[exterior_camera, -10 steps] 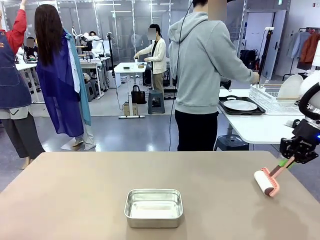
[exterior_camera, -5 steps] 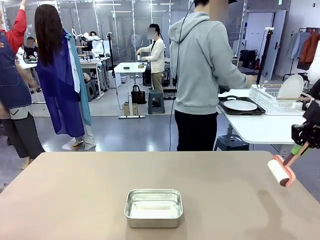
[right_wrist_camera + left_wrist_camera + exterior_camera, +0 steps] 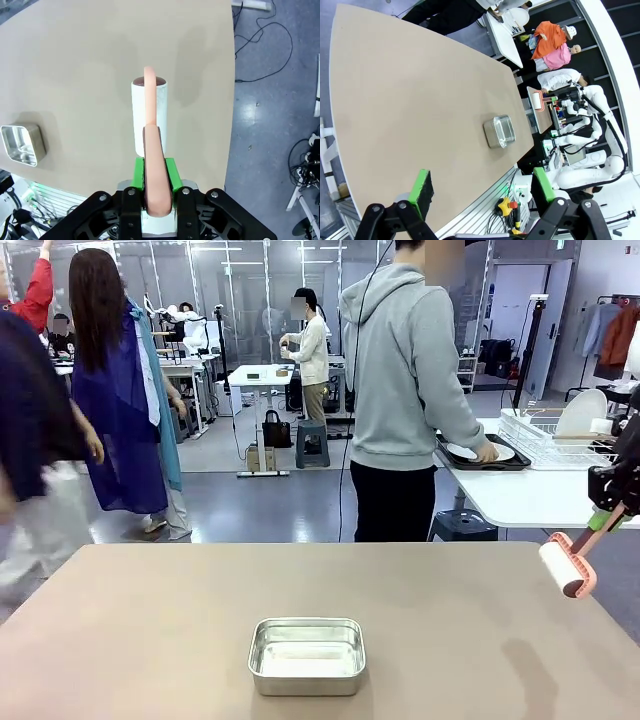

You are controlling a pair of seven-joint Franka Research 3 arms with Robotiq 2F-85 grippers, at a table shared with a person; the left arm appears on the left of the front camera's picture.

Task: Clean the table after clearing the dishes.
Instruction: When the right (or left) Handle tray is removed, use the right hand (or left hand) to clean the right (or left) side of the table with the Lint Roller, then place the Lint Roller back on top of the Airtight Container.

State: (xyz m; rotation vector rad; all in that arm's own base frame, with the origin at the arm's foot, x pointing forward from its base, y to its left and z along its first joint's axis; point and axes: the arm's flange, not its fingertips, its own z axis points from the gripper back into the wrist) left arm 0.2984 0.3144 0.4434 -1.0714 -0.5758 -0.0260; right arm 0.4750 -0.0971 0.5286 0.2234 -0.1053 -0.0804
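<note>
The taupe table (image 3: 150, 620) spreads across the front view, and the left wrist view looks down on the table (image 3: 410, 100) from above. My right gripper (image 3: 605, 518) hangs past its right edge, shut on the pink handle of a white lint roller (image 3: 565, 567) held in the air above the edge. In its wrist view the right gripper (image 3: 156, 176) clamps that handle with the lint roller (image 3: 149, 116) over the tabletop. My left gripper (image 3: 482, 184) stands open high over the table, nothing between its green pads. A white plate (image 3: 460, 451) lies on a dark tray (image 3: 515, 463) under a person's hand on the white side table.
A small steel pan (image 3: 306, 655) sits at the table's near middle, also the pan (image 3: 500, 131) and pan (image 3: 22, 144). A person in a grey hoodie (image 3: 410, 370) stands behind the far edge. A dish rack (image 3: 545, 440) holds plates on the white table.
The right gripper has lifted the roller off the tabletop and carried it right, out over the table's edge. The person's hand has come down on the plate in the tray.
</note>
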